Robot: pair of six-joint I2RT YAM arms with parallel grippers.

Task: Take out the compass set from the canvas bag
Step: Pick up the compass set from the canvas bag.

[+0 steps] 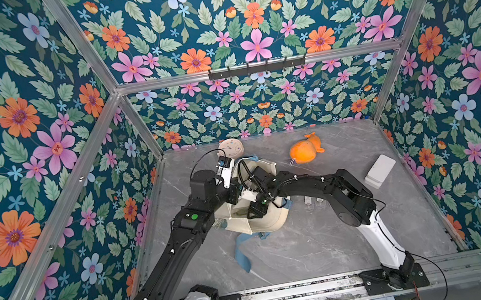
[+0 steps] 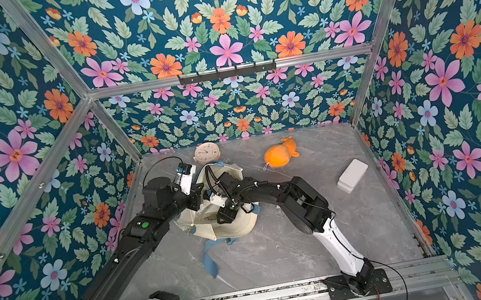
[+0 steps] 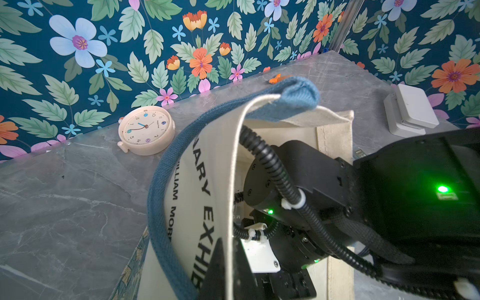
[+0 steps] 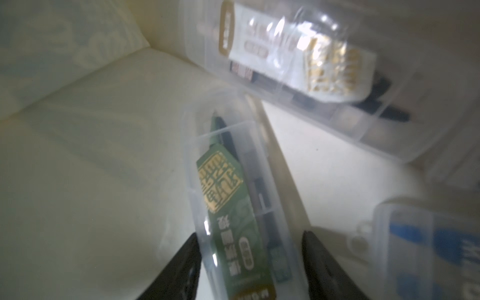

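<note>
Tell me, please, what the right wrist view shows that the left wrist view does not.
Only the right wrist view: the inside of the bag, holding a green-label case, a white-label case and a blue-label case, all clear plastic, with the right tool straddling the green-label case. Only the left wrist view: the clock, white box, blue strap, black lettering and right arm reaching in. Both: the bag's cream canvas.

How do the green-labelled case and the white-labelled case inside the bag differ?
The green-labelled case sits between the right gripper's fingers; the white-labelled case lies beyond them. The green-labelled case runs along the fingers; the white-labelled case lies slantwise across. Both are clear plastic boxes inside the canvas bag.
</note>
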